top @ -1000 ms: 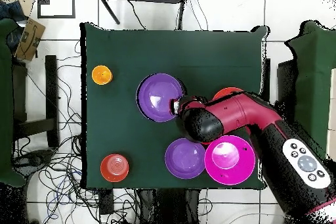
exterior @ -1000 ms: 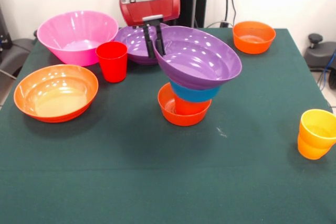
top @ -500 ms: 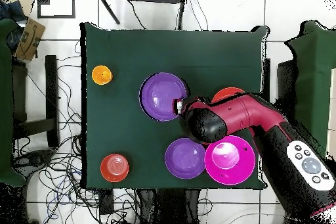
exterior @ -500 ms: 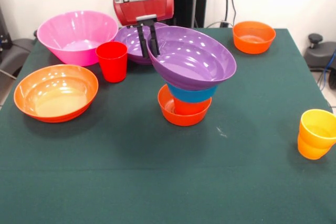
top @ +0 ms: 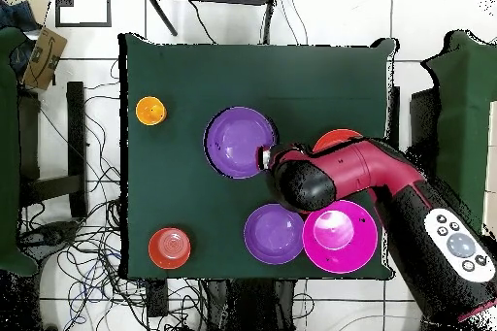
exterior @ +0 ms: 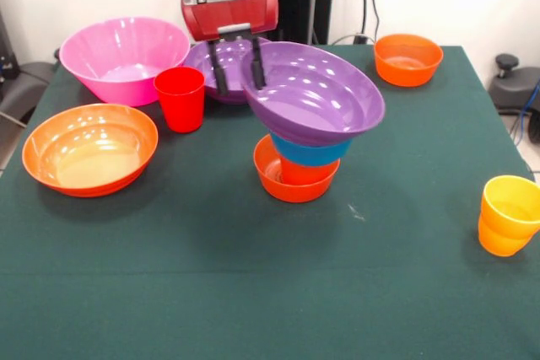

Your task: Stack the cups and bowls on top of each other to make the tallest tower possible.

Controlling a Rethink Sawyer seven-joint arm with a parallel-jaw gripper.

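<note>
Standing mid-table, the tower (exterior: 304,137) stacks four pieces. Seven bowls and three cups show altogether. The arm reaches down at a slight tilt; its gripper (exterior: 235,65) fingers are spread astride the top purple bowl's (exterior: 314,94) rim.

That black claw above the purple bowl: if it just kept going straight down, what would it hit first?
Probably the rim of the tilted purple bowl topping the tower; the gripper straddles its edge, though depth is unclear.

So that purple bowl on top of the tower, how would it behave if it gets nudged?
The wide purple bowl would probably tip easily: it sits tilted on the much narrower blue bowl, overhanging all round. Its glossy plastic looks slippery, so it may slide off. It seems light and stiff. The gripper has its fingers spread at the rim.
</note>
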